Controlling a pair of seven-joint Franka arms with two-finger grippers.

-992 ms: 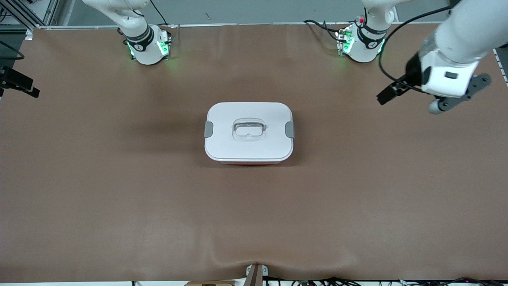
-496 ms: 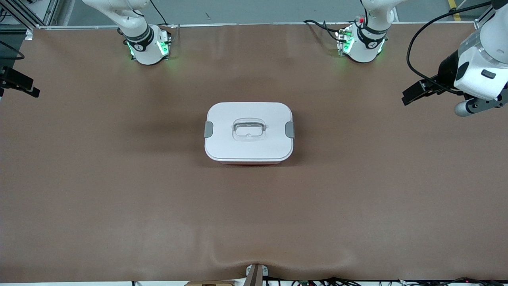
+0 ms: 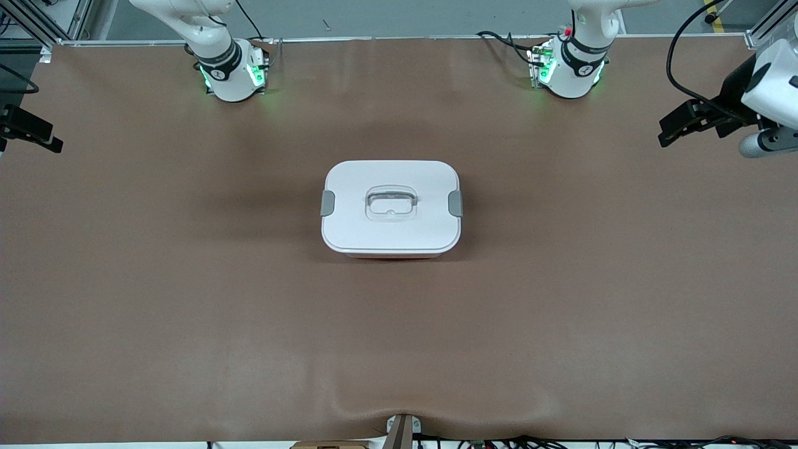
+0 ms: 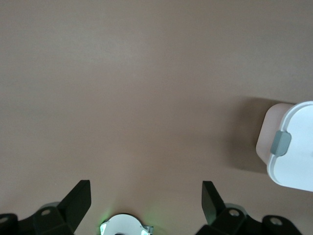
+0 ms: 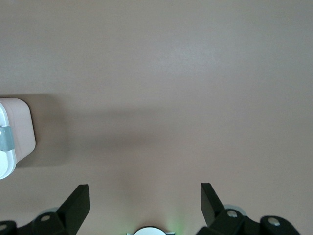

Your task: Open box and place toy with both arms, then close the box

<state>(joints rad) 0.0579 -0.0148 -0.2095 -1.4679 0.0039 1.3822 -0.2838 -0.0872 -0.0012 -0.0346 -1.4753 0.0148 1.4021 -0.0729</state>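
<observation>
The box (image 3: pixel 391 209) sits in the middle of the table with its white lid on, grey clips (image 3: pixel 327 203) at both ends and a clear handle (image 3: pixel 390 204) on top. The toy is out of view. My left gripper (image 4: pixel 146 196) is open and empty, high over bare table at the left arm's end; its wrist (image 3: pixel 770 87) shows at the front view's edge. An end of the box (image 4: pixel 293 147) shows in the left wrist view. My right gripper (image 5: pixel 145 196) is open and empty, high over bare table, with the box's end (image 5: pixel 14 137) at the edge of its view.
Brown matting (image 3: pixel 187 312) covers the whole table. The two green-lit arm bases (image 3: pixel 232 72) (image 3: pixel 570 68) stand along the edge farthest from the front camera. My right gripper (image 3: pixel 28 128) juts in at the right arm's end.
The left arm's hand has swung away from the box toward the left arm's end of the table, now partly out of the front view. The box has not moved.
</observation>
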